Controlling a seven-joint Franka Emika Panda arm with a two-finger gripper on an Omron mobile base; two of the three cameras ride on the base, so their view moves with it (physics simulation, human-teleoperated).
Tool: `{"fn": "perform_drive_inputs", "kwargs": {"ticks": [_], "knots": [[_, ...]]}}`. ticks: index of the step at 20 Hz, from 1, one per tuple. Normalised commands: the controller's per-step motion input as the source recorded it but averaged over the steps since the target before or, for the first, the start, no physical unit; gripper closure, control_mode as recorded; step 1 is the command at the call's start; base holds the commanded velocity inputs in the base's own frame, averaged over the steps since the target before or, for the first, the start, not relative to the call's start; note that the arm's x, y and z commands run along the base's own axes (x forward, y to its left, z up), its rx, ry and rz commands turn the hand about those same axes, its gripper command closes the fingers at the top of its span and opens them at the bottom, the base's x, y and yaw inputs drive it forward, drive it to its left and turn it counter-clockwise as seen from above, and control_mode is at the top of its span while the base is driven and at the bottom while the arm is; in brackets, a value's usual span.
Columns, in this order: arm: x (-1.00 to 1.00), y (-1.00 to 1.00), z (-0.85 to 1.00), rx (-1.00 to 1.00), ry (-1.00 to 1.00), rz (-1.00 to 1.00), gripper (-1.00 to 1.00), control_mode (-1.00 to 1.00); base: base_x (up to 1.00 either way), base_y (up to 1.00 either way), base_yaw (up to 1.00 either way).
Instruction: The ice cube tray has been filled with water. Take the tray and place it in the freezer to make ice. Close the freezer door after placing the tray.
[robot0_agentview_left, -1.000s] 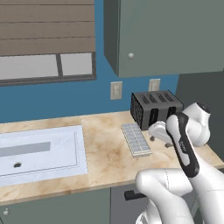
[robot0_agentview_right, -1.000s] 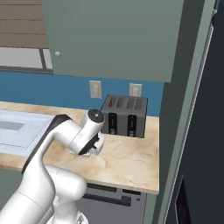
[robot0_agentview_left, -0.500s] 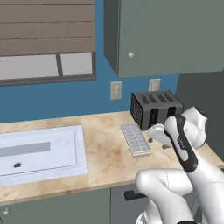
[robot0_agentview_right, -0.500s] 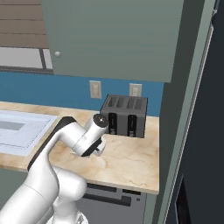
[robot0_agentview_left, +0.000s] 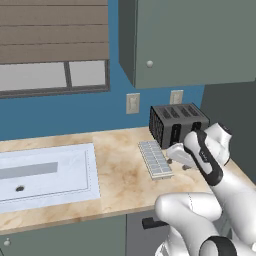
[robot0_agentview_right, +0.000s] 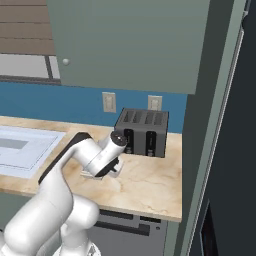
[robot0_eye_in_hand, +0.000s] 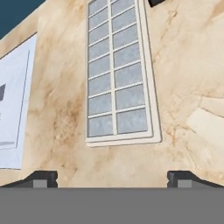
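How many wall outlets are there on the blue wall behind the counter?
2. One wall outlet sits left of the black toaster; the other is just above it. More may be hidden behind the toaster.

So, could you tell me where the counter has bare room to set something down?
Free: the marble stretch between the sink and the ice cube tray. Crowded: the strip between the tray and the toaster, where the open gripper hangs.

A: What lies ahead of the gripper (robot0_eye_in_hand: 112, 177)?
B: The tray (robot0_eye_in_hand: 118, 74), flat on the counter (robot0_eye_in_hand: 188, 65), running away lengthwise; its cells pale with water (robot0_eye_in_hand: 131, 120); jaws wide apart, touching nothing; sink (robot0_eye_in_hand: 15, 105) off to the left.
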Motion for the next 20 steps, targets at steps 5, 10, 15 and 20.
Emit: {"fn": "perform_drive_inputs", "kwargs": {"ticks": [5,10,15,20], "knots": [[0.18,-0.03,-0.14,0.00,0.00,0.05,-1.00,-1.00,0.00,0.00,0.00],[0.25,0.00,-0.17,0.00,0.01,0.03,-1.00,-1.00,0.00,0.00,0.00],[0.21,0.00,-0.19,0.00,0.00,0.03,-1.00,-1.00,0.00,0.00,0.00],[0.11,-0.07,-0.17,0.00,0.00,0.04,-1.00,-1.00,0.00,0.00,0.00]]}}
